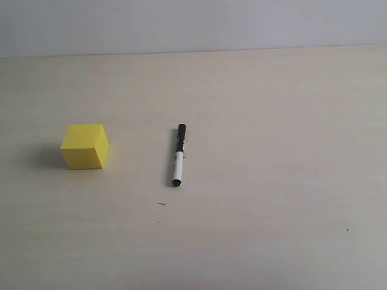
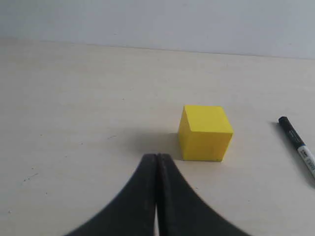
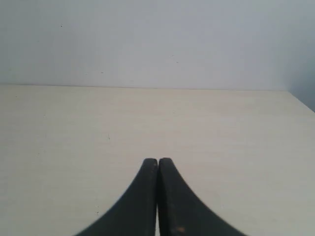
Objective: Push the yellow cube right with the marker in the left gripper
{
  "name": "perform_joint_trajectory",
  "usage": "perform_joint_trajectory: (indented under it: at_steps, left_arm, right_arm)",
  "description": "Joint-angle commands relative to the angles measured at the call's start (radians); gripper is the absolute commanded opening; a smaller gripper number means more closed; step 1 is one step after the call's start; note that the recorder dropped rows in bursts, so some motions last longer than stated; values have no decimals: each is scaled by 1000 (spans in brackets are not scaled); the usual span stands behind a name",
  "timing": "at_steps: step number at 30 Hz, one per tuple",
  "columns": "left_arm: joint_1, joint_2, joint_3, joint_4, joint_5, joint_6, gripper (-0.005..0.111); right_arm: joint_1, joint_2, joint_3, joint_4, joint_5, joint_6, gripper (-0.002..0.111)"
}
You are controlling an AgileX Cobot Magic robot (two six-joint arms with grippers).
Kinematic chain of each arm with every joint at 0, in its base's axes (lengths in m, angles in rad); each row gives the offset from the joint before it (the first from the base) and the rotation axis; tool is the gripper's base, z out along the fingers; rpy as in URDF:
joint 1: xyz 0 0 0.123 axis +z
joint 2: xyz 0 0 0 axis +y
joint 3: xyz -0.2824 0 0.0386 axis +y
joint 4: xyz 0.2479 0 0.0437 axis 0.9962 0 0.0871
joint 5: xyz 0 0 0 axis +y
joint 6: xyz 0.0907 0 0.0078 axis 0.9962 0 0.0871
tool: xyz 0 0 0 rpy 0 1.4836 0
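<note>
- The marker (image 1: pixel 179 155) is in no grip at all. It lies flat on the desk (image 1: pixel 272 199), well apart from the yellow cube (image 1: pixel 85 146) and to the cube's right in the exterior view. Its longer black end, which I take for the cap, points toward the far wall (image 1: pixel 193 24).
- The left pincer (image 2: pixel 157 157) has its 2 fingers pressed together with nothing between them. It hangs above the desk on the near side of the cube, which sits just beyond the fingertips and a little off to one side. The marker shows only at the edge of that wrist's view.
- My reading is that the push cannot begin like this. The fingers would first have to part and take up the marker, then carry it round to the cube's left face.
- The marker rests on the side the cube is meant to travel toward, so lifting it would also free that path.
- The right pincer (image 3: pixel 158 161) is likewise closed on nothing. It looks out over bare desk to the wall with neither object in its view, and it seems parked out of the way.
- The cube is plain bright yellow and matte, with crisp edges. It sits flat on 1 face and is turned slightly, so 3 faces show from the exterior view. The top is palest, and a soft shadow falls to its left.
- The marker is slim, with a white barrel bearing dark print and black at both ends.
</note>
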Motion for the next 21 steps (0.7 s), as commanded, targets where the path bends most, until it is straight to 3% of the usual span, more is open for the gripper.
perform_joint_trajectory:
  at_steps: [1,9,14,18,21]
  left_arm:
    - [-6,-6,3,-5,-14,2,0]
    - [-6,-6,3,50,-34,2,0]
    - [-6,-6,3,70,-165,-2,0]
    - [-6,-6,3,5,-272,-17,0]
    - [-6,-6,3,-75,-358,-149,0]
  right_arm:
    - [-6,-7,5,0,-5,0,0]
    - [-6,-7,5,0,-5,0,0]
    - [-6,-7,5,0,-5,0,0]
    - [-6,-7,5,0,-5,0,0]
    - [-6,-7,5,0,-5,0,0]
